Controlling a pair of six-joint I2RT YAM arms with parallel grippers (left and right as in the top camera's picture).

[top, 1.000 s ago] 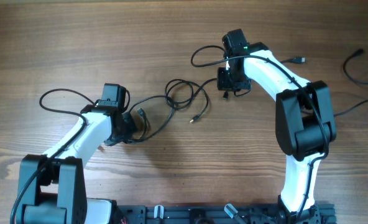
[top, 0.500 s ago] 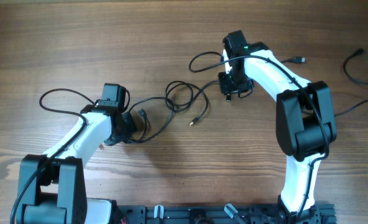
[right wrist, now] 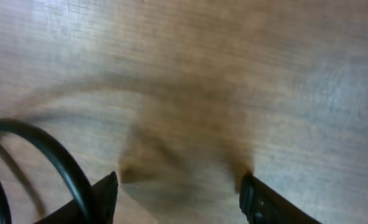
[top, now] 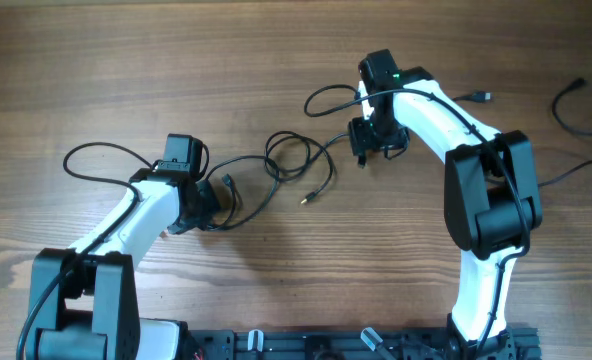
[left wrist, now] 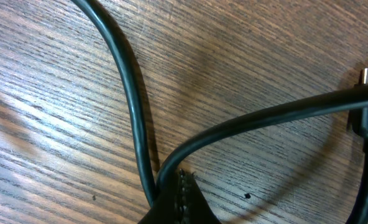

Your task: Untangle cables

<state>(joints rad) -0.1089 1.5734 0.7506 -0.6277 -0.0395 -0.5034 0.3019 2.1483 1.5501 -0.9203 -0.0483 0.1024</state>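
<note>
tabletop [top: 126, 60] — cables [left wrist: 133, 93] in left end effector [top: 219, 197]

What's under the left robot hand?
Black cables lying on the wooden table meet at the tip of the left gripper. The gripper covers where they go next, so any knot there is hidden.

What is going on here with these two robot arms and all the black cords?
Two robot arms are working on a tangle of thin black cables on a wooden table. The left hand appears to pinch the cables at one end of the tangle, near a plug. The right hand is open, low over the table at the other end, with a cable loop beside one finger. The loops in the middle are not yet separated.
</note>
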